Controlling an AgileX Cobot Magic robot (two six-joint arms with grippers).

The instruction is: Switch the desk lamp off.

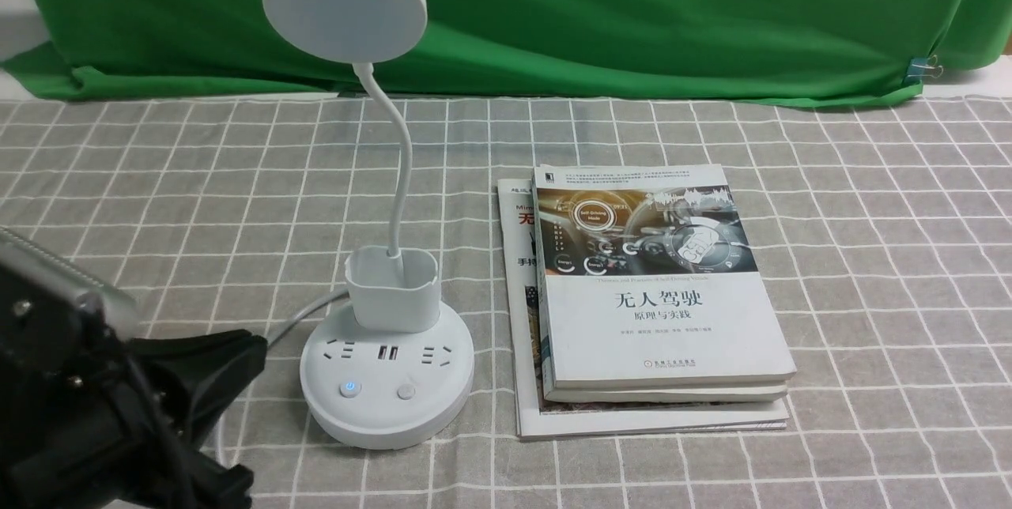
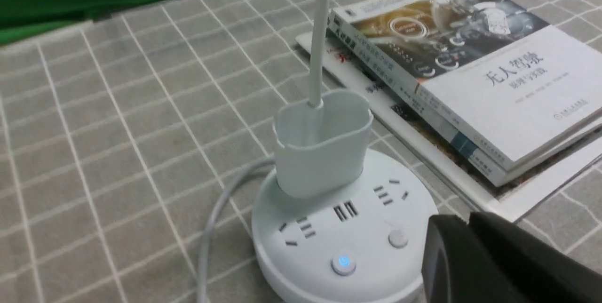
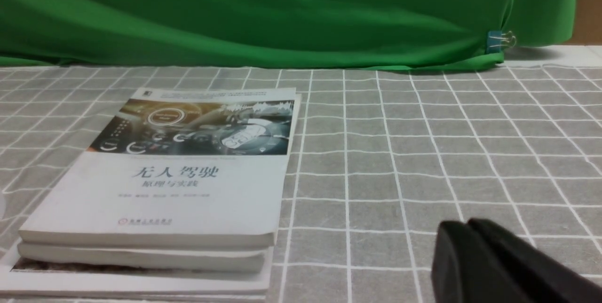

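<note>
The white desk lamp (image 1: 387,382) stands left of centre on the checked cloth: flat round disc head (image 1: 345,1), thin bent neck, small cup holder (image 1: 392,288), round base with sockets. On the base a blue-lit button (image 1: 349,390) sits left of a plain button (image 1: 406,391). The disc head looks unlit. My left gripper (image 1: 253,347) is shut and empty, just left of the base and well above the cloth. In the left wrist view (image 2: 463,220) its tip hangs beside the plain button (image 2: 398,239); the lit button (image 2: 343,262) is further off. My right gripper (image 3: 463,225) is shut and empty over bare cloth.
A stack of books (image 1: 656,295) lies right of the lamp, also in the right wrist view (image 3: 164,185). The lamp's white cable (image 1: 304,315) runs off the base's back left, close to my left gripper. A green cloth backdrop (image 1: 632,11) closes the far edge.
</note>
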